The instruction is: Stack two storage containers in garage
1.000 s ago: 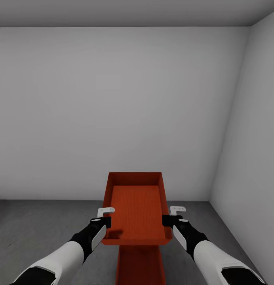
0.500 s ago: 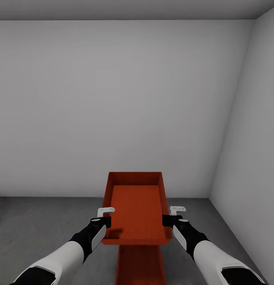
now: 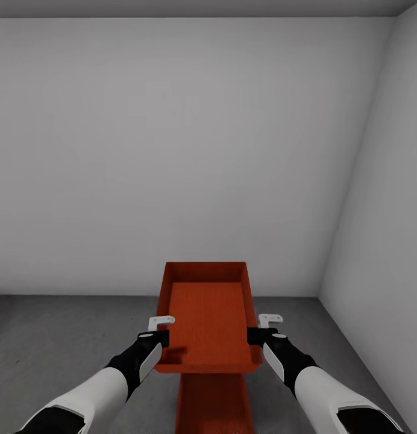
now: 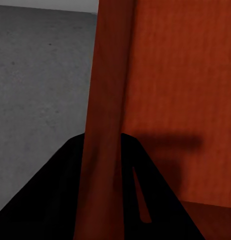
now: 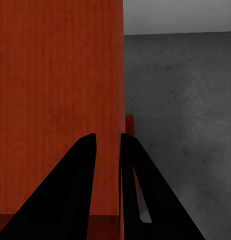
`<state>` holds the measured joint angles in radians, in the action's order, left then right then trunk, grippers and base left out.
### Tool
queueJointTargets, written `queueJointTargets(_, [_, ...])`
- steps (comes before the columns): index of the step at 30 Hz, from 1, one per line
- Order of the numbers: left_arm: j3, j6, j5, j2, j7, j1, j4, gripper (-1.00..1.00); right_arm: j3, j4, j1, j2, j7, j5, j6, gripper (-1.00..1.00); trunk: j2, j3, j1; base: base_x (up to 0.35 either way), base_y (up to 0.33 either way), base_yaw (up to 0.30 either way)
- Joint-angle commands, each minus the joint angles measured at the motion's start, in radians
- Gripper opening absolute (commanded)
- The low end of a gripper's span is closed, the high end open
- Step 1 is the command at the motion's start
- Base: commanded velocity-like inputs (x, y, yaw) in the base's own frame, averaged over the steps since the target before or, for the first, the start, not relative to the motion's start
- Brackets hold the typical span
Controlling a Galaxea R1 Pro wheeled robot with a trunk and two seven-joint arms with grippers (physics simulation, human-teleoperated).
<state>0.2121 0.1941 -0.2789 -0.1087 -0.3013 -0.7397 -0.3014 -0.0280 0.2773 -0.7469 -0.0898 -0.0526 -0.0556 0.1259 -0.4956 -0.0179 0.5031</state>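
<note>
In the head view, one red-orange storage container (image 3: 207, 313) hangs level in front of me over the dark grey garage floor (image 3: 52, 337). My left gripper (image 3: 162, 337) is shut on its left wall and my right gripper (image 3: 255, 335) on its right wall. The left wrist view has that wall (image 4: 108, 100) pinched between the dark fingers of the left gripper (image 4: 103, 145). In the right wrist view the right gripper (image 5: 108, 137) clamps the container's other wall (image 5: 55, 75). The second container (image 3: 213, 404) sits on the floor directly below the held one.
A plain white-grey wall (image 3: 190, 157) stands ahead. A side wall (image 3: 383, 211) closes the right, meeting it in a corner. Bare concrete floor (image 4: 40, 85) stretches away to the left and, more narrowly, to the right (image 5: 180, 100) of the containers.
The whole head view has shifted: the ceiling line and the foot of the far wall sit higher in the picture. The held container and both grippers keep their places; the lower container looks slightly wider.
</note>
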Motion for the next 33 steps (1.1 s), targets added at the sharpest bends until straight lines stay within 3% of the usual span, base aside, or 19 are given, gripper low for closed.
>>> queueJointTargets(1, [-0.056, -0.023, 0.013, 0.046, -0.009, -0.001, -0.006, -1.0, 0.02, 0.0, 0.0, 0.002, 0.0, -0.005, 0.005, -1.0, -0.009, -0.007, 0.004, 0.0, 0.0, 0.0])
queueJointTargets(33, [-0.055, -0.024, 0.014, 0.044, -0.009, -0.001, -0.004, -1.0, 0.02, 0.0, 0.0, 0.004, 0.0, -0.005, 0.003, -1.0, -0.233, -0.159, 0.127, 0.0, 0.0, 0.0])
